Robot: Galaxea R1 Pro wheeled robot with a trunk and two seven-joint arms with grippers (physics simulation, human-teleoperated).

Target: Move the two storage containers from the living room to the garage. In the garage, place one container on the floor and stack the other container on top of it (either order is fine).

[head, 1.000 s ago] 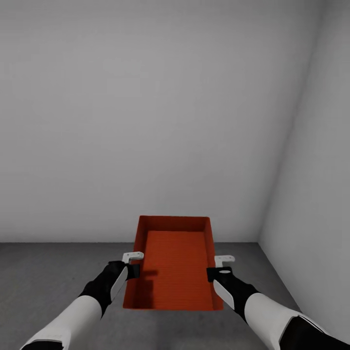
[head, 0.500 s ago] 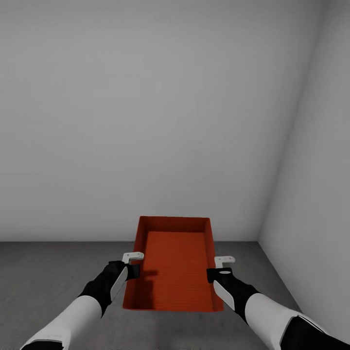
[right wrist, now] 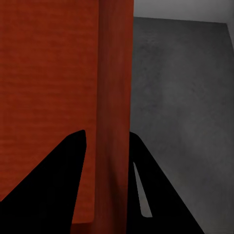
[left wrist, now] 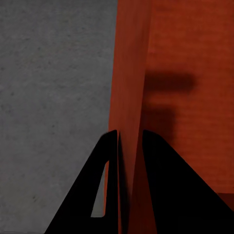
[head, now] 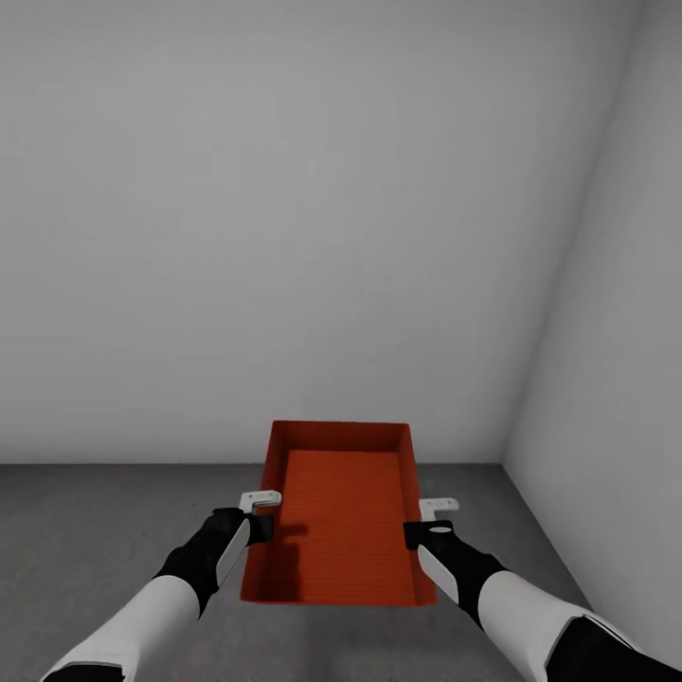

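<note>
One orange-red storage container (head: 341, 511) hangs level between my two arms, above the dark grey garage floor (head: 95, 530). My left gripper (head: 258, 516) is shut on its left long wall, one finger inside and one outside. In the left wrist view that thin wall (left wrist: 129, 97) runs between the black fingers (left wrist: 105, 190). My right gripper (head: 422, 524) is shut on the right long wall in the same way, and the right wrist view has that wall (right wrist: 114, 73) pinched between the fingers (right wrist: 63, 185). The bin is empty. The second container is out of view.
A plain pale grey wall (head: 284, 237) stands straight ahead and meets a side wall (head: 616, 379) in a corner at the right. Concrete floor (right wrist: 185, 97) spreads under and around the bin, with more of it at the left (left wrist: 48, 97).
The line where wall meets floor sits slightly higher in the picture, so the camera has shifted a little. Both grippers keep their hold on the bin.
</note>
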